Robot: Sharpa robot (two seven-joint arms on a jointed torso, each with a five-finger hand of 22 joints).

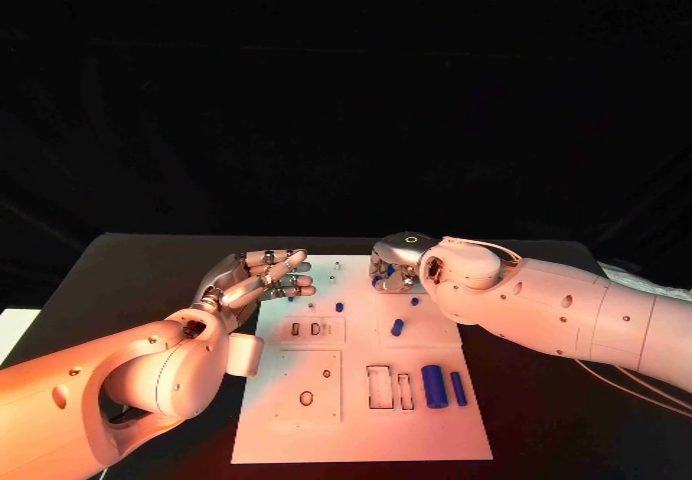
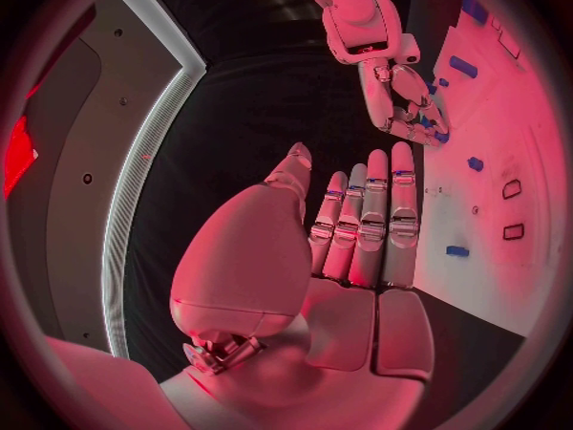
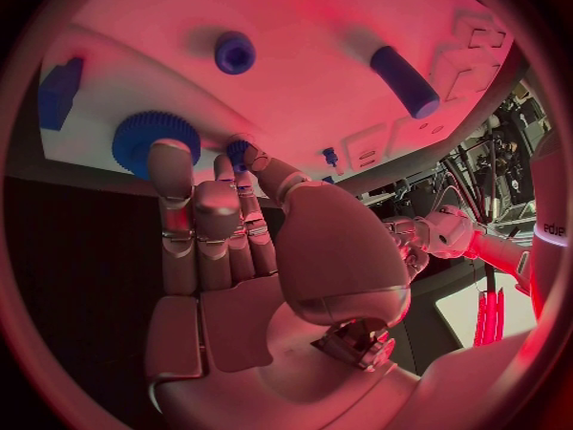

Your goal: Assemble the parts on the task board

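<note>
The task board lies mid-frame in the head view on the black surface. The right hand reaches down over its upper part, fingertips at a small blue part just beside a blue gear; whether it is grasped or merely touched I cannot tell. The left hand hovers at the board's upper left edge, released, fingers straight and holding nothing. Two blue cylinders lie loose at lower right beside empty slots. The step in hand looks like picking or seating that small part; next it calls for a sure pinch and careful alignment.
</note>
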